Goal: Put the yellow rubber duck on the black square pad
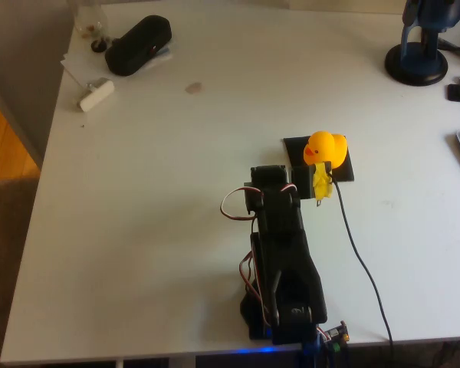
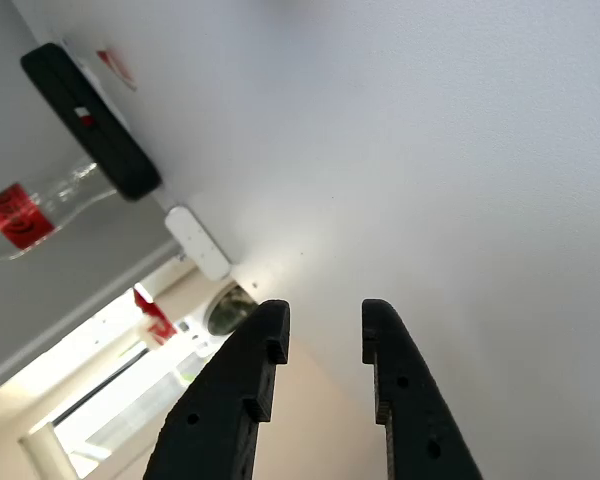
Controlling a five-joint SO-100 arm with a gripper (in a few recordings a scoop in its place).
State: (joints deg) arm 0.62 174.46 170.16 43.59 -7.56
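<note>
Overhead: small yellow rubber duck (image 1: 324, 147) sits on the thin black square pad (image 1: 345, 170), covering much of it; pad's near edge is hidden by the yellow-taped black block beside the gripper (image 1: 320, 186) at the duck's 6 o'clock. Wrist view: black fingers (image 2: 242, 385) narrowly parted, nothing between them, white table (image 2: 430, 150) beyond. Black oblong case (image 1: 138, 44) at the table's 10 o'clock.

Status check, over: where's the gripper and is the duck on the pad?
Gripper nearly shut, empty, fingers slightly apart. Yellow rubber duck sitting on the black square pad, just right of the gripper's fingers. Black cable trailing right of the arm in the overhead view, not blocking.
</note>
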